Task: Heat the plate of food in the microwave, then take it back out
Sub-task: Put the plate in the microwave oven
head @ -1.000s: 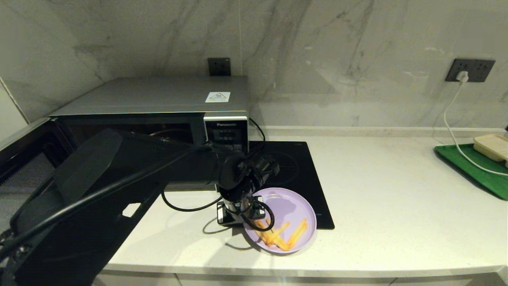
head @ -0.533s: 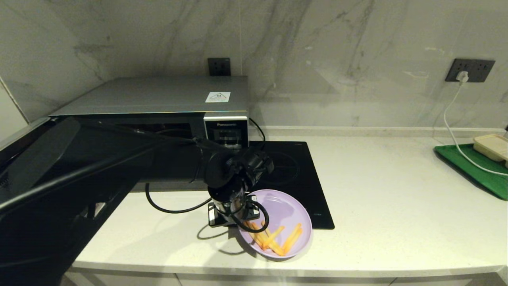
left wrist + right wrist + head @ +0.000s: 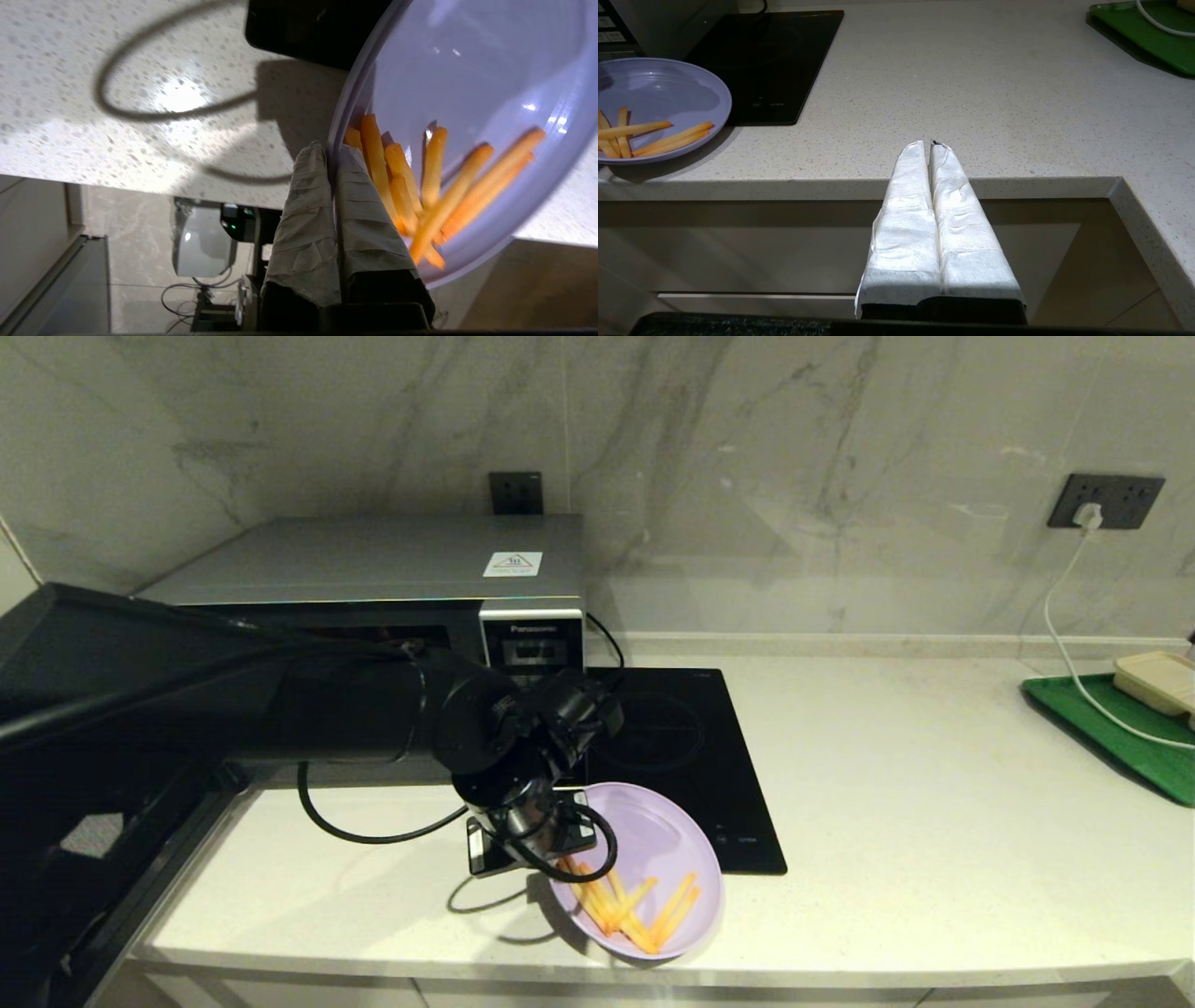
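free: counter (image 3: 934, 803) right of hob (image 3: 691, 747) | blocked: microwave (image 3: 373, 569) behind, green tray (image 3: 1111, 728) far right

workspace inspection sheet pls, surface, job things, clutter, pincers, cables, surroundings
surface: pale speckled counter, black induction hob set into it
job's things: lilac plate of fries near the counter's front edge, partly over the hob; microwave at the back left, door open
clutter: green tray far right with a beige box
grippers: left pincer shut on the plate's rim; right pincer shut, empty, at the counter's front edge
cables: white lead from the wall socket onto the tray; black cable looping by the left arm
surroundings: marble wall
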`<state>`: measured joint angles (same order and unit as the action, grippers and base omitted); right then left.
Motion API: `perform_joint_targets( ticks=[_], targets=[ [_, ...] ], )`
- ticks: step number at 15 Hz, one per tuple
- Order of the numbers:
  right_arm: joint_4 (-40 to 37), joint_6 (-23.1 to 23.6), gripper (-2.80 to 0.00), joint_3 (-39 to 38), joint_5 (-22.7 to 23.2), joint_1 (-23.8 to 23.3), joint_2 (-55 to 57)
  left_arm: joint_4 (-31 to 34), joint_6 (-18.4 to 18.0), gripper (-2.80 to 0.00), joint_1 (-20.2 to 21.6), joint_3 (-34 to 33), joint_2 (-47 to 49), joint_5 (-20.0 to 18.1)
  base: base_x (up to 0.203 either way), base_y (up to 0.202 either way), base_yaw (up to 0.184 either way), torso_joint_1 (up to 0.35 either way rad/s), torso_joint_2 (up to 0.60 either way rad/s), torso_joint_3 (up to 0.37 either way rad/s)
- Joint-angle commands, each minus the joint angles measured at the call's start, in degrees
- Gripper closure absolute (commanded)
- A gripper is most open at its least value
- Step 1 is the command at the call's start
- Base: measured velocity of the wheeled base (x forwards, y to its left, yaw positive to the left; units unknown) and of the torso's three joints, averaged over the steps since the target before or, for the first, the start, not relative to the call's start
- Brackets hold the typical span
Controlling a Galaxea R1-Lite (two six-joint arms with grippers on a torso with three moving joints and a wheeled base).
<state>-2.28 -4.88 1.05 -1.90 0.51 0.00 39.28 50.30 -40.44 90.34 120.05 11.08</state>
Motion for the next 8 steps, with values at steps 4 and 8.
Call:
perform_joint_targets(
  ticks=[4,8],
  targets=[
    [0.0,0.0,0.00,0.0,0.0,0.0,0.0,0.2,1.8,0.00,0.8,-0.2,-2.5,-3.1,0.000,0.000,0.000,0.000,0.00,0.000],
    [0.0,0.0,0.00,0.0,0.1,0.0,0.0,-0.1,2.0,0.00,2.6,0.0,-3.1,-9.7,0.000,0.000,0.000,0.000,0.00,0.000]
  ],
)
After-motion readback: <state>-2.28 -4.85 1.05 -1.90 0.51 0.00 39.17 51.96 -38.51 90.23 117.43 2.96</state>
